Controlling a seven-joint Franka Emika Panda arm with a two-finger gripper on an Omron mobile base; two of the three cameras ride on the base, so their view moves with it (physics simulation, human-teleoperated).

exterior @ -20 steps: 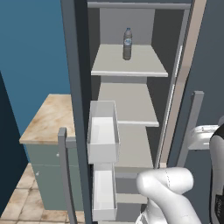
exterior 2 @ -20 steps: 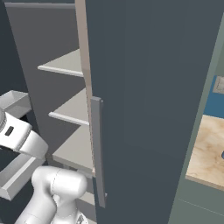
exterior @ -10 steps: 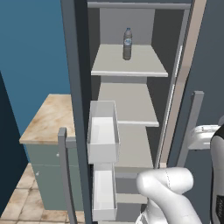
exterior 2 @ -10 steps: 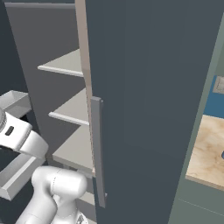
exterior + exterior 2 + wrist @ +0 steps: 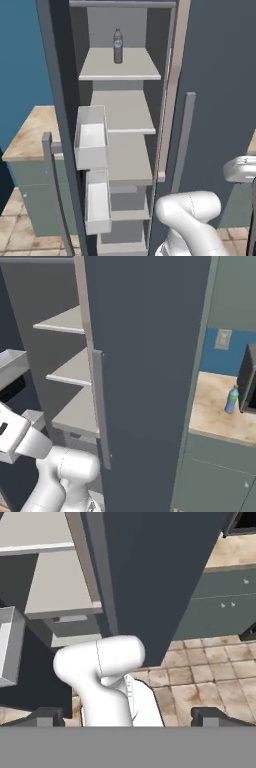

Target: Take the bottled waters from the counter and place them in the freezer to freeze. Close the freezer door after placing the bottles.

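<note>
While the grey bottle (image 5: pixel 118 46) sits on the freezer's top shelf (image 5: pixel 120 70), the gripper (image 5: pixel 127 716) hangs wide open, empty.

Claw (image 5: pixel 127 714) wide open, empty, pointing downward

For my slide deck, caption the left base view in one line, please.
Freezer open, grey bottle upright on its top shelf, door bins empty.

Glossy white rounded arm links, dark claw (image 5: pixel 127 716) tips (small, blocky)
</note>
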